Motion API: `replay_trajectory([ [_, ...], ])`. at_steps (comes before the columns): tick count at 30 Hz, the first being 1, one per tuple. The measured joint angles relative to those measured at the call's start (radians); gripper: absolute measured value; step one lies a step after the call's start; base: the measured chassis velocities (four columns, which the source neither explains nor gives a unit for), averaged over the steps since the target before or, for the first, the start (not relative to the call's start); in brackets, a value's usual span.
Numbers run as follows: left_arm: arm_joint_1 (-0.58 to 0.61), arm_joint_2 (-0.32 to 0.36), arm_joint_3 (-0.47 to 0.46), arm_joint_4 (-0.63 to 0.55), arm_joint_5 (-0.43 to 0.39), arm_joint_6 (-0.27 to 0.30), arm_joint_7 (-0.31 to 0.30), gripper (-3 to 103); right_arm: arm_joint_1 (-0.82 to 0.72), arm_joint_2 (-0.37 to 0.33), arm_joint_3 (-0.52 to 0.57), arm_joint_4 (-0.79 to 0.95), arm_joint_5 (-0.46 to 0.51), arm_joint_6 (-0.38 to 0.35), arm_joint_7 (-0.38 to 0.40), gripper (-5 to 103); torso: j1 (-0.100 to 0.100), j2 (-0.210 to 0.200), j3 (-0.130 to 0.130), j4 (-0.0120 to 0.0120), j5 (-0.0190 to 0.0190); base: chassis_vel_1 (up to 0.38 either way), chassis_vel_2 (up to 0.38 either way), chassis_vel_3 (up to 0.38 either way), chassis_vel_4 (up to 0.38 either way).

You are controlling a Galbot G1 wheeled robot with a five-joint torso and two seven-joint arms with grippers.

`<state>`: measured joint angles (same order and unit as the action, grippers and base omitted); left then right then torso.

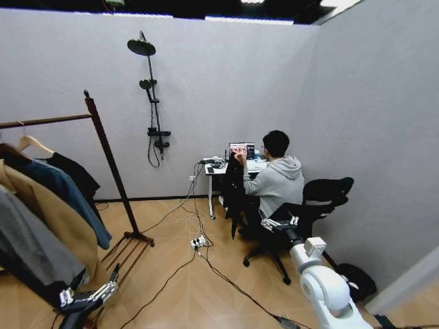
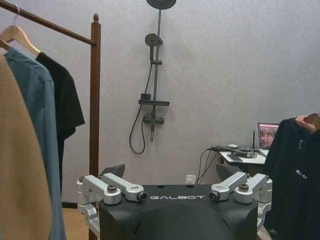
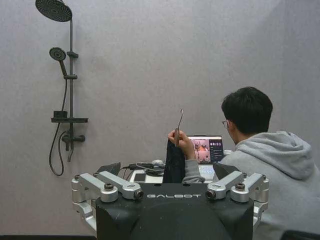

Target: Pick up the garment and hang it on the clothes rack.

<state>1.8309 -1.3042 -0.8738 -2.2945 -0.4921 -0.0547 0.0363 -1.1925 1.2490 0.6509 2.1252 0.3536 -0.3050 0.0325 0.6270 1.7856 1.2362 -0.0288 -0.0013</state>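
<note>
The garment (image 1: 234, 184) hangs with its long axis vertical, held up by a seated person's raised hand (image 3: 179, 139) beside a small white surface (image 1: 214, 169) at the back wall. In the right wrist view the hanger's metal hook (image 3: 180, 121) rises thin and upright above that hand, with the black cloth falling straight below it. In the left wrist view the garment (image 2: 295, 175) shows as a dark mass below the hand (image 2: 308, 121).

The room has grey walls and a wooden floor (image 1: 185, 288). A laptop (image 1: 242, 149) stands on the surface. A black shower rail (image 1: 152, 110) is fixed to the wall.

The rack (image 1: 110, 171) stands well apart from the garment, on the robot's left, its top bar level and its near post leaning in the head view. On it hang a black shirt (image 1: 77, 175), a blue jacket (image 1: 65, 199), a tan coat (image 1: 51, 219) and a grey piece (image 1: 31, 253).

Cables (image 1: 195, 233) and a power strip (image 1: 198, 242) lie on the floor between the rack and the person's chair (image 1: 309, 212).

The left gripper (image 1: 88, 295) sits low near the rack's base, fingers spread wide. The right gripper (image 1: 280, 223) is raised near the chair, also wide; neither holds anything.
</note>
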Motion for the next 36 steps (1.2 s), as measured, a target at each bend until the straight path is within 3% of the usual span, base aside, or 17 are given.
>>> replay_trajectory([
  [2, 0.000, 0.000, 0.000, 0.000, 0.000, 0.000, 0.000, 100, -0.001, 0.000, 0.000, 0.000, 0.000, 0.001, 0.000, 100, 0.000, 0.000, 0.000, -0.0001, 0.0022, -0.328, 0.347, 0.361, -0.393],
  [6, 0.000, 0.000, 0.000, 0.000, 0.000, 0.000, 0.000, 100, -0.003, 0.000, 0.001, 0.000, 0.000, 0.002, 0.000, 100, 0.000, 0.000, 0.000, 0.0000, 0.0000, -0.351, 0.360, 0.353, -0.359],
  [8, 0.000, 0.000, 0.000, 0.000, 0.000, 0.000, 0.000, 100, -0.006, 0.000, 0.000, -0.003, -0.001, 0.004, 0.001, 100, 0.000, 0.000, 0.000, 0.0001, 0.0023, -0.357, 0.376, 0.321, -0.368],
  [10, 0.000, 0.000, 0.000, 0.000, 0.000, 0.000, 0.000, 100, -0.007, 0.001, -0.001, -0.005, -0.001, 0.005, 0.001, 100, 0.000, 0.000, 0.000, -0.0002, 0.0003, -0.374, 0.358, 0.339, -0.361],
  [13, 0.000, 0.000, 0.000, 0.000, 0.000, 0.000, 0.000, 100, -0.006, 0.002, -0.007, -0.014, -0.003, 0.006, 0.005, 100, 0.000, 0.000, 0.000, 0.0000, 0.0027, -0.360, 0.347, 0.338, -0.349],
  [15, 0.000, 0.000, 0.000, 0.000, 0.000, 0.000, 0.000, 100, -0.005, 0.002, -0.008, -0.014, -0.003, 0.006, 0.006, 100, 0.000, 0.000, 0.000, 0.0001, 0.0024, -0.360, 0.356, 0.333, -0.361],
  [16, 0.000, 0.000, 0.000, 0.000, 0.000, 0.000, 0.000, 100, 0.001, 0.001, -0.012, -0.016, -0.004, 0.005, 0.013, 100, 0.000, 0.000, 0.000, 0.0000, -0.0001, -0.348, 0.335, 0.386, -0.335],
  [18, 0.000, 0.000, 0.000, 0.000, 0.000, 0.000, 0.001, 100, 0.007, 0.000, -0.014, -0.020, -0.004, 0.003, 0.017, 100, 0.001, 0.000, 0.000, -0.0001, 0.0020, -0.348, 0.333, 0.357, -0.335],
  [22, 0.000, 0.000, 0.000, 0.000, 0.000, 0.000, 0.000, 100, 0.029, -0.012, -0.013, -0.032, -0.003, 0.001, 0.027, 100, 0.001, 0.000, 0.000, -0.0004, 0.0007, -0.297, 0.301, 0.235, -0.267],
  [28, 0.000, 0.000, 0.000, 0.000, 0.000, 0.000, 0.000, 100, 0.095, -0.062, 0.006, -0.091, 0.019, -0.004, 0.032, 100, 0.001, -0.001, 0.000, 0.0002, 0.0011, -0.071, 0.134, 0.043, -0.031],
  [30, 0.000, 0.000, 0.000, 0.000, 0.000, 0.000, 0.000, 100, 0.160, -0.127, 0.010, -0.181, 0.052, -0.002, 0.039, 100, 0.000, 0.000, 0.000, 0.0000, 0.0020, 0.019, -0.037, -0.007, 0.029],
  [36, 0.000, 0.000, 0.000, 0.000, 0.000, 0.000, 0.000, 100, 0.303, -0.218, -0.040, -0.354, 0.090, 0.018, 0.042, 100, -0.001, 0.001, 0.000, -0.0004, 0.0018, 0.039, -0.076, -0.039, 0.044],
])
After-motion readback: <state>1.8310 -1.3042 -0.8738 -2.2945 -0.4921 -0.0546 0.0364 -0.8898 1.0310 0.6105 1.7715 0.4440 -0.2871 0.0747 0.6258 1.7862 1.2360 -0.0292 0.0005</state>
